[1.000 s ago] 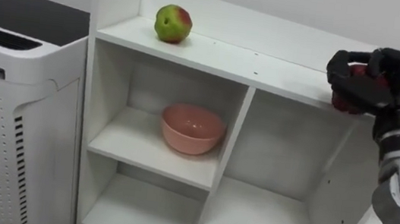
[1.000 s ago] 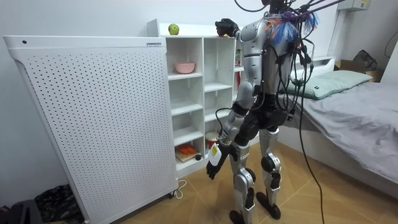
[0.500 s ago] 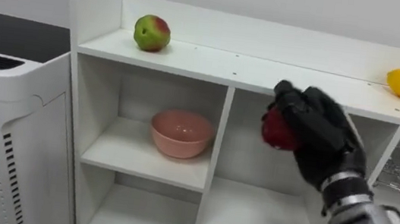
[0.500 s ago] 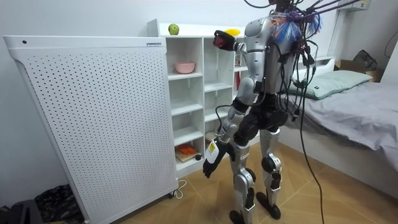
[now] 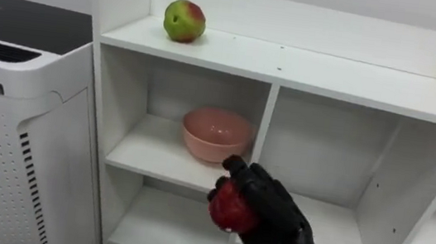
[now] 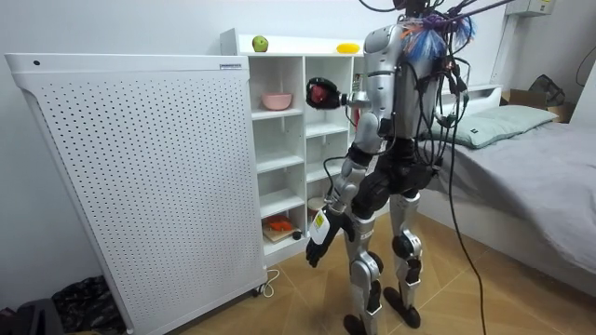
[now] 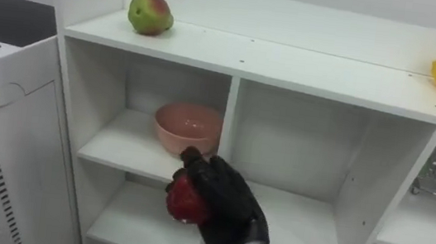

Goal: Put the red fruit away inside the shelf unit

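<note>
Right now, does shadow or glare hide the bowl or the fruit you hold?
Left eye view: pink bowl lies in soft shelf shade, yet plain; no glare on the red fruit in the right hand. Room view: even light, fruit shows red.

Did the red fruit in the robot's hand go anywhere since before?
Yes. The right hand carried the red fruit down from the top shelf; now it is level with the pink bowl.

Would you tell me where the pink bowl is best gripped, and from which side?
Probably pinch the pink bowl at its front rim, coming from the open front: it stands upright, and the compartment's walls close its sides and back. The right hand holds a red fruit.
</note>
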{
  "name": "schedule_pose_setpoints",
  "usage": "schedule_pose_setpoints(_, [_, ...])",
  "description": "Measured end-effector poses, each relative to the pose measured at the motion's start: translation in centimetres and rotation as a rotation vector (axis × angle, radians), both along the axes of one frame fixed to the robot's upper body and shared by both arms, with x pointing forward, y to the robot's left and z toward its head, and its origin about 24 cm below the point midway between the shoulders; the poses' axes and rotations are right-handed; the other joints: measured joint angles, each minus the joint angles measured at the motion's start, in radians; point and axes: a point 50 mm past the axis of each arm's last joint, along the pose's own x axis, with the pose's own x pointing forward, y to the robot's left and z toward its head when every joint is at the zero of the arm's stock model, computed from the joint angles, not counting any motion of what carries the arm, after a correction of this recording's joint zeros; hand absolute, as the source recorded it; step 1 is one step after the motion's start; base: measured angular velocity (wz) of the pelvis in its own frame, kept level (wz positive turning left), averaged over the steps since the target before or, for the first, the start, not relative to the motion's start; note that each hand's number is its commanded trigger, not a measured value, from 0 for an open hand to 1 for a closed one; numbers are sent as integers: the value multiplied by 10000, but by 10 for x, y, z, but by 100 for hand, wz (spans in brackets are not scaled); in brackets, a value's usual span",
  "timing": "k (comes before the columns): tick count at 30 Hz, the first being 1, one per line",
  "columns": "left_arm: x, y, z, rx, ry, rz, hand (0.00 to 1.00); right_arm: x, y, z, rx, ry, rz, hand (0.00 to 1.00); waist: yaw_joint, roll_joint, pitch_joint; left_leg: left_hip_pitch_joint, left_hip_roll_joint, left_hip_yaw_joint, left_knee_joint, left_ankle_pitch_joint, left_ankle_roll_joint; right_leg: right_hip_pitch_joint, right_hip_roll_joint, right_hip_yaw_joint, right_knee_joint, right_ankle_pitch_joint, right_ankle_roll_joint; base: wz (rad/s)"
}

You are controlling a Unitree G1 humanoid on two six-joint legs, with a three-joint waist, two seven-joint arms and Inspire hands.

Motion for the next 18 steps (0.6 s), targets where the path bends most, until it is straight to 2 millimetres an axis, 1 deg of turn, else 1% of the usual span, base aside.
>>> schedule_pose_setpoints(1, [2, -3, -1, -142, 15, 108, 0, -1, -2, -11, 1, 410, -107, 100, -15, 135, 4, -191, 16, -1, 106, 0, 0, -154, 10, -9, 26, 37, -14, -3])
schedule_pose_setpoints(2, [5, -5, -1, -206, -37, 91, 0, -1, -3, -15, 49, 628, -171, 100, -16, 173, 2, -301, 19, -1, 127, 11, 4, -226, 10, -9, 53, 54, -24, 0])
schedule_pose_setpoints(3, [8, -8, -2, -336, -119, 104, 0, -1, -4, -24, 185, 1004, -318, 100, -68, 313, 55, -493, 22, -31, 227, 19, 7, -400, -9, -77, 174, 56, -26, 3])
schedule_pose_setpoints(4, [11, -9, -2, -427, -188, 205, 0, -3, -7, -34, 243, 1382, -526, 100, -105, 406, 64, -672, 22, -42, 264, 55, 17, -584, -41, -191, 244, 69, -45, 7])
schedule_pose_setpoints(5, [11, -10, -3, -469, -171, 309, 0, -5, -12, -46, 332, 1913, -782, 100, -110, 463, 57, -821, 10, -41, 245, 134, 23, -803, -83, -242, 377, 69, -46, 4])
schedule_pose_setpoints(6, [14, -10, -2, -464, -270, 364, 0, -6, -14, -51, 315, 2148, -887, 100, -108, 473, 55, -876, 4, -39, 248, 163, 26, -904, -97, -234, 432, 69, -46, 0])
schedule_pose_setpoints(7, [19, -10, -1, -469, -479, 571, 0, -8, -19, -60, 267, 2558, -1084, 100, -87, 478, 57, -1106, 1, -17, 265, 217, 33, -1190, -152, -229, 630, 67, -47, -6])
schedule_pose_setpoints(8, [19, -11, -2, -533, -528, 685, 0, -9, -22, -65, 383, 2830, -1278, 100, -84, 464, 62, -1353, -19, 12, 277, 290, 50, -1558, -185, -217, 863, 66, -48, -7])
schedule_pose_setpoints(10, [22, -14, -2, -700, -633, 829, 0, -9, -30, -70, 790, 3113, -1669, 100, -77, 471, 67, -1752, -41, 27, 474, 339, 72, -2041, -259, -204, 1139, 65, -49, -3])
schedule_pose_setpoints(12, [24, -18, -3, -934, -724, 1083, 0, -10, -39, -77, 1158, 3483, -2263, 100, -69, 502, 91, -2048, -34, 28, 677, 357, 104, -2329, -338, -224, 1322, 65, -52, 0])
schedule_pose_setpoints(13, [24, -21, -3, -1079, -764, 1181, 0, -9, -46, -80, 1338, 3693, -2622, 100, -69, 575, 187, -2214, -52, 35, 819, 358, 118, -2471, -386, -229, 1467, 64, -52, 0])
schedule_pose_setpoints(14, [24, -23, -4, -1171, -765, 1183, 0, -7, -51, -80, 1552, 3781, -2930, 100, -67, 652, 258, -2484, -71, 46, 938, 339, 159, -2730, -441, -240, 1663, 49, -69, 0])
schedule_pose_setpoints(15, [23, -24, -4, -1199, -750, 1190, 0, -6, -54, -80, 1725, 3809, -3081, 100, -66, 670, 271, -2637, -84, 41, 976, 329, 188, -2937, -491, -245, 1798, 31, -89, 3])
schedule_pose_setpoints(16, [22, -24, -5, -1231, -725, 1284, 0, -4, -60, -79, 2087, 3869, -3423, 100, -60, 679, 282, -2942, -145, 42, 1034, 335, 226, -3364, -584, -218, 2107, -10, -104, 5])
schedule_pose_setpoints(17, [21, -24, -5, -1197, -689, 1312, 0, 0, -66, -78, 2366, 3918, -3767, 100, -34, 693, 301, -3351, -191, 45, 1277, 359, 254, -3810, -675, -207, 2438, -71, -124, 7])
schedule_pose_setpoints(18, [21, -24, -5, -1209, -700, 1368, 0, 1, -69, -78, 2491, 3930, -3952, 100, -18, 706, 316, -3539, -207, 54, 1404, 360, 257, -4015, -705, -180, 2598, -102, -128, 5])
